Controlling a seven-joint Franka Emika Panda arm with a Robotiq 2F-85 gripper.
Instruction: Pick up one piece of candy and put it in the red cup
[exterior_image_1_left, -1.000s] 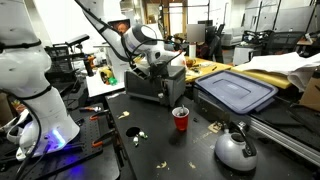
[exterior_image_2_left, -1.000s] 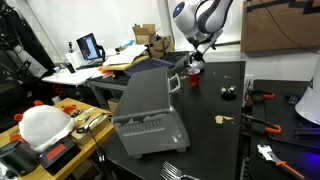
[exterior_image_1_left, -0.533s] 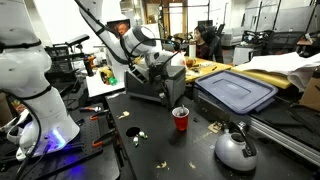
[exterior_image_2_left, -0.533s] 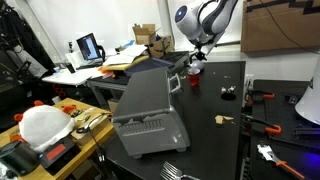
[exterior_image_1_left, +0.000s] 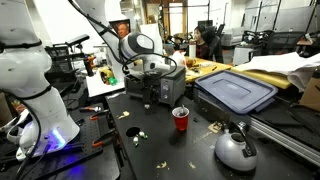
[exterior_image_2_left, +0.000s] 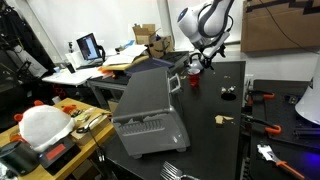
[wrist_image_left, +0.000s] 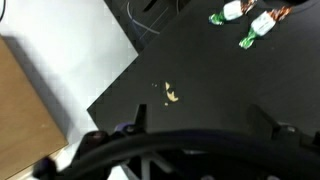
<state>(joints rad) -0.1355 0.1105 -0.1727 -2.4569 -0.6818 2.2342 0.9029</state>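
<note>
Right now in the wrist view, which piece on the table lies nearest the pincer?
The small yellowish scrap, lying alone just above the open pincer. The green-wrapped candies cluster farther off, in the top right corner.

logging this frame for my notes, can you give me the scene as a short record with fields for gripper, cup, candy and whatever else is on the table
gripper: open, nothing between the fingers, above the black table
cup: red cup, upright on the table, beside the toaster oven
candy: wrapped pieces lying on the table, top right in the wrist view, apart from the gripper
cup contents: cannot tell
other: kettle, blue lid
task state: no candy picked up yet
</note>
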